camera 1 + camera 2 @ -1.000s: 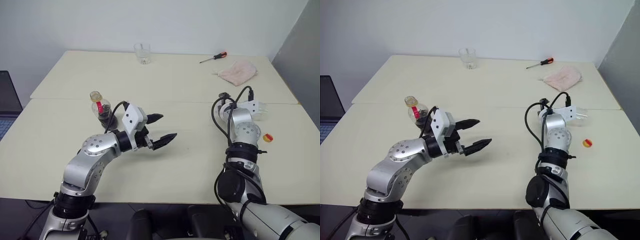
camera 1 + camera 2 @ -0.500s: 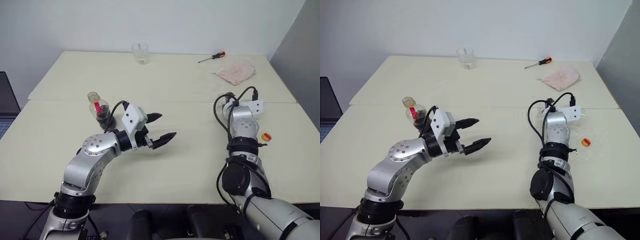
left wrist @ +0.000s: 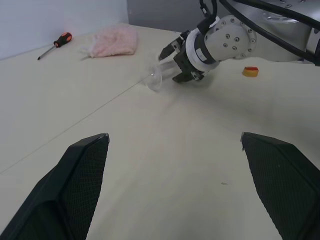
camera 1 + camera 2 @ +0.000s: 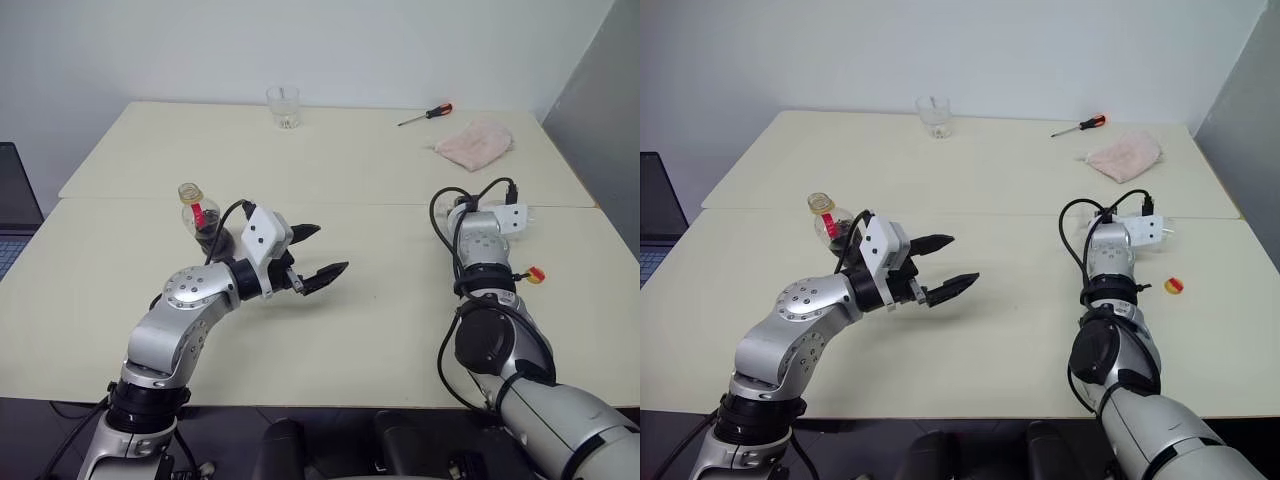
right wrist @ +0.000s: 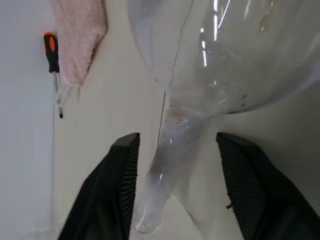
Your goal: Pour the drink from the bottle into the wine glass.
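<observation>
1. Glass first — the wine glass (image 5: 235,55) looks to be lying on its side on the desk (image 4: 380,320), far right, with its bowl empty. I judge it thin, light, brittle and apt to roll.
2. My right hand (image 5: 177,140) has a finger on either side of the stem. They are not yet pinching it, as far as I can see. The stem is where I'd grip, gently, and never on the bowl.
3. The bottle (image 4: 200,222) stands upright just behind my left arm, with the dark drink (image 4: 212,238) low in its body. It looks uncapped, and a yellow-and-red cap (image 4: 535,273) lies by the right arm. The soft plastic would dent, so I'd take it round the belly.
4. My left hand (image 4: 320,252) hovers spread wide — empty, near the bottle.
5. A short tumbler (image 4: 283,106) sits at the far edge.
</observation>
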Motion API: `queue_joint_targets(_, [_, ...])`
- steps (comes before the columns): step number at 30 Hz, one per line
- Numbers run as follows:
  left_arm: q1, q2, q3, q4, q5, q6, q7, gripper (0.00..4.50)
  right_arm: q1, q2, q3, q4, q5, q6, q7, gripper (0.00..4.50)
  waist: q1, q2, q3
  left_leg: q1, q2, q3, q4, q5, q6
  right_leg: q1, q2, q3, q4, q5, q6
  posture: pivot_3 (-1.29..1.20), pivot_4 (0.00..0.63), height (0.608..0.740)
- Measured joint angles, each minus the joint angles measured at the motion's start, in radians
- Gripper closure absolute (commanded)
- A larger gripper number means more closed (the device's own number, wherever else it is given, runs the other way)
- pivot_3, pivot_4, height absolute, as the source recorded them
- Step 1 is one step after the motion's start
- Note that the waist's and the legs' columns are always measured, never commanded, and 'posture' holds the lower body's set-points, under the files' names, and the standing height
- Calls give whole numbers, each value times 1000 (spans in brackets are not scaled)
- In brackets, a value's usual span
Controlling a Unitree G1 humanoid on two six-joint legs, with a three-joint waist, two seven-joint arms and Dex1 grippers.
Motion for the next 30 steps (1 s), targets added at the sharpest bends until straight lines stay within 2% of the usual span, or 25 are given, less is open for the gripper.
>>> queue_joint_targets(3, [0,1,0,0,0,0,1,0,-16,-9,1,16,-11,-10,7,3787,0,0,0,0,0,0,0,0,0,0,0,0,0,0,0,0,150,740])
queue_joint_targets(5, [0,2,0,0,0,0,1,0,-21,-12,4,15,-12,-14,22,4266,0,0,0,0,0,0,0,0,0,0,0,0,0,0,0,0,150,740])
queue_joint_targets(6, [1,2,0,0,0,0,2,0,-24,-15,11,15,-23,-14,22,4329,1,0,0,0,0,0,0,0,0,0,0,-1,0,0,0,0,150,740])
queue_joint_targets(9, [2,2,0,0,1,0,6,0,-18,-19,42,12,-49,1,43,4329,1,1,1,0,0,0,0,0,0,0,0,0,0,0,0,0,150,740])
queue_joint_targets(12, [8,1,1,0,2,-1,20,0,9,-20,145,-46,-127,48,94,4329,1,2,1,0,0,0,-1,0,0,-1,0,1,0,0,0,0,150,740])
queue_joint_targets(20, [57,-19,34,0,4,-23,66,0,241,-23,661,-484,-457,88,480,4330,-3,2,1,1,1,-1,-8,0,0,-4,1,2,0,-1,-1,0,150,740])
queue_joint_targets(23, [78,-15,49,-1,-4,-19,65,0,333,-23,812,-580,-538,84,606,4330,1,2,1,1,1,-1,-9,0,0,-4,0,0,0,-1,-2,0,150,740])
queue_joint_targets(30, [163,0,171,-86,-102,32,84,0,417,-33,879,-607,-617,-14,776,4330,6,1,1,1,0,-1,-7,0,0,-2,-5,0,0,-1,-2,0,150,740])
